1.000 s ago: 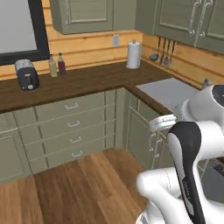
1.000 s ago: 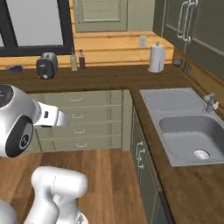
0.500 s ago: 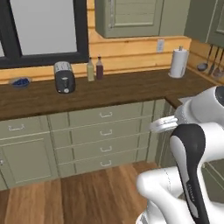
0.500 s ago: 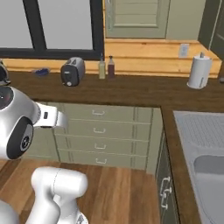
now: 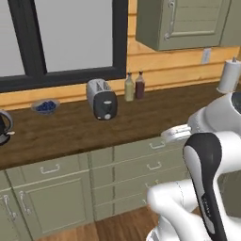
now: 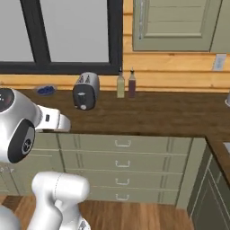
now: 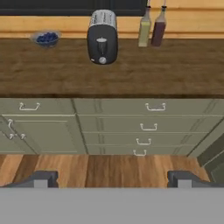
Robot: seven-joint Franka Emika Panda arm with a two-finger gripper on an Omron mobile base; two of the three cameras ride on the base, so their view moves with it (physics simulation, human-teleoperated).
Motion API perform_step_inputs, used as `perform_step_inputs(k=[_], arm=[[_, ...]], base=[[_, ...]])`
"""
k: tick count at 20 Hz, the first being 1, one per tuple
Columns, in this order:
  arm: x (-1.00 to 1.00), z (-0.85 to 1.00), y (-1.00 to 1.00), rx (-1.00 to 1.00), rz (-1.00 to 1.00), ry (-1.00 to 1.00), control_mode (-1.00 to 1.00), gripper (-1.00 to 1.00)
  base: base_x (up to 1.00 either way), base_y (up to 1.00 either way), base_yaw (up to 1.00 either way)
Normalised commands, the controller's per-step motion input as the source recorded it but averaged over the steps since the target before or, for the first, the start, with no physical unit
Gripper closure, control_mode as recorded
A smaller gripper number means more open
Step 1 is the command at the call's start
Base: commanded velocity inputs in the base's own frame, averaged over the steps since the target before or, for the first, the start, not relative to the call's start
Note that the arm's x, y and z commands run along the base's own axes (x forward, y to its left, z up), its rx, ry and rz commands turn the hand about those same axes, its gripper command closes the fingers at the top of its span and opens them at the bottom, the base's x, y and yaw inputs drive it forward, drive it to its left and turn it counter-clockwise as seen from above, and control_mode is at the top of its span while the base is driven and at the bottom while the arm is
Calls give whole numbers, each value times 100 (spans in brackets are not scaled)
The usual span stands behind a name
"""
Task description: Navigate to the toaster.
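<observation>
The long wooden surface (image 5: 70, 129) runs under a dark-framed window (image 5: 66, 37), with green drawers (image 6: 121, 157) below it, and the toaster (image 5: 101, 99) stands on it towards the back, just below the window's right part, its black end panel and light knob turned outward to the room. In the hand view the toaster (image 7: 102, 37) sits a little left of centre, high up, with the whole depth of the surface and a strip of wood floor (image 7: 109, 164) between it and the end effector (image 7: 111, 179). Just right of the toaster stand two bottles (image 5: 134, 86), a pale one and a dark one; to its left lies a small bowl of blue things (image 5: 45, 107). The end effector holds nothing, its two fingertips set wide apart. Judging from this, the approach is mostly made: the robot faces the toaster almost squarely, and what seems left is a short closing move towards the drawers.
</observation>
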Motion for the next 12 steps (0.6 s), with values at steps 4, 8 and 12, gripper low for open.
perform_step_inputs(k=[4,8,12], arm=[[0,0,0,0,0,0,100,-100],[0,0,0,0,0,0,100,-100],[0,0,0,0,0,0,100,-100]], base=[[100,80,-15],[100,24,-4],[100,0,0]])
